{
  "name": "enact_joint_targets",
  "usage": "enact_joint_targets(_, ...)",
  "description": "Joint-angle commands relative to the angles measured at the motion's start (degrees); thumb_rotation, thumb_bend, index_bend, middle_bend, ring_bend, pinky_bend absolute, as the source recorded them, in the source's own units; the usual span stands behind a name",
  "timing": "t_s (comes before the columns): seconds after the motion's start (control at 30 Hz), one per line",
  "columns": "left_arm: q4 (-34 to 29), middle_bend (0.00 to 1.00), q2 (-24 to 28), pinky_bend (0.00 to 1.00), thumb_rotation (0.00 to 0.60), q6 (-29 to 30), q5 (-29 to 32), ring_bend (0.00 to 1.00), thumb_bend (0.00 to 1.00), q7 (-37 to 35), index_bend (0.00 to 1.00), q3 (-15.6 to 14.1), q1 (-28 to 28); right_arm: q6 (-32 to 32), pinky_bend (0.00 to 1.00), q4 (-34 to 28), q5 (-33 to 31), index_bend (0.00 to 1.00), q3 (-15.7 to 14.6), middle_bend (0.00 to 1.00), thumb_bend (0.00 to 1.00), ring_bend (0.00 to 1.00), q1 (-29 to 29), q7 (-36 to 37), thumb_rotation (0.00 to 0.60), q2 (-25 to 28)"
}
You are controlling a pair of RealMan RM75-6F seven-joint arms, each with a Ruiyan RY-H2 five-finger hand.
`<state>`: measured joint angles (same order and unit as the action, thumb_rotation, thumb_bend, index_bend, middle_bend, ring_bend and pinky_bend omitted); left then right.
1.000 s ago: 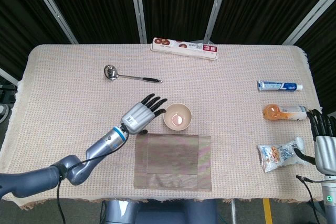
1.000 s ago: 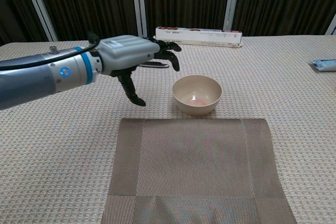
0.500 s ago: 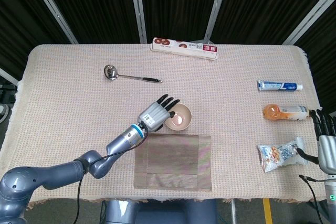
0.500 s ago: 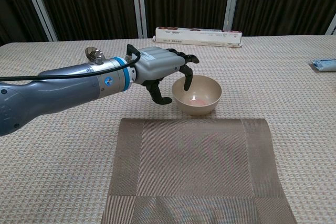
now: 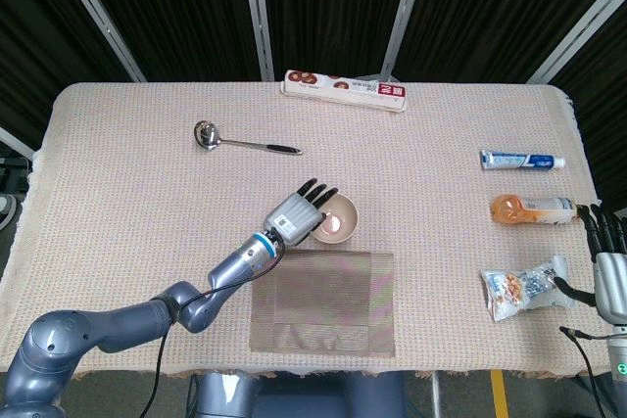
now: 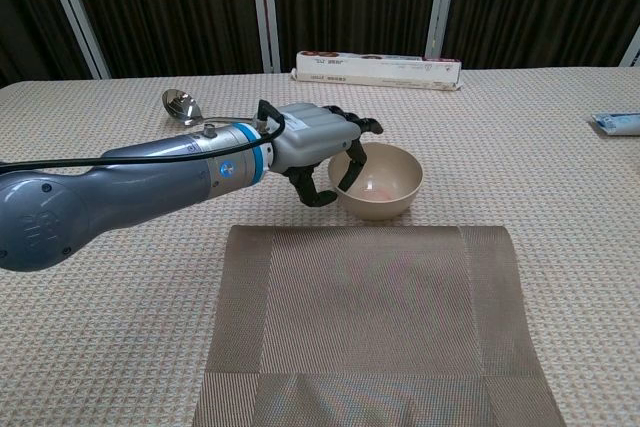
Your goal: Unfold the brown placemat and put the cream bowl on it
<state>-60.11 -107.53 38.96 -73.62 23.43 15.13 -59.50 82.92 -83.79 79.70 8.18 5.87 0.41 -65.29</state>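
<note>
Tablecloth bears cream bowl (image 5: 333,217) just beyond brown placemat (image 5: 324,302) edge

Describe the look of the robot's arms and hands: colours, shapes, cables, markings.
The left arm is a smooth, rounded tube in blue-grey metallic finish, with a bright blue ring and a small round blue mark near the wrist. A thin black cable runs along it. The left hand has a silver-grey back and black fingers. The right hand, at the frame edge, shows the same grey body, dark fingers and a black cable.
</note>
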Motion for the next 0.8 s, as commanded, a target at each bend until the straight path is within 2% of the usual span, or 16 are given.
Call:
enact_joint_targets(0.03, -0.2, 0.0, 0.13, 0.0, 0.6, 0.57, 0.62, 0.0, 0.43, 1.1, 0.68, -0.07, -0.15, 0.09, 0.0, -0.03, -0.04, 0.0, 0.03, 0.0, 0.0, 0.0, -0.07, 0.16, 0.6, 0.1)
enact_joint_targets(0.2, -1.73, 0.0, 1.38, 0.0, 0.6, 2.21, 1.71, 0.0, 0.43, 2.0, 0.7, -0.1, 0.48, 0.23, 0.0, -0.03, 0.14, 0.0, -0.07, 0.0, 0.0, 0.0, -0.13, 0.37, 0.6, 0.23)
enact_joint_targets(0.47, -4.63, 0.0, 6.75, 0.0, 0.6, 6.32, 3.23, 0.0, 0.44, 2.71, 0.71, 0.03, 3.38, 0.89, 0.0, -0.58, 0.99, 0.0, -0.32, 0.0, 0.0, 0.0, -0.25, 0.36, 0.6, 0.41)
enact_joint_targets(0.63, -7.34, 0.0, 13.63, 0.0, 0.6, 9.34, 5.35, 0.0, 0.44, 0.75, 0.7, -0.66, 8.26, 1.74, 0.0, -1.49, 2.0, 0.0, -0.69, 0.0, 0.0, 0.0, -0.5, 0.09, 0.6, 0.7)
enact_joint_targets(0.8, -7.79, 0.0, 20.32, 0.0, 0.6, 10.84, 7.45, 0.0, 0.44, -3.67, 0.7, -3.27, 14.59, 2.73, 0.0, -2.55, 3.27, 0.0, -1.06, 0.0, 0.0, 0.0, -0.73, -0.24, 0.6, 1.03)
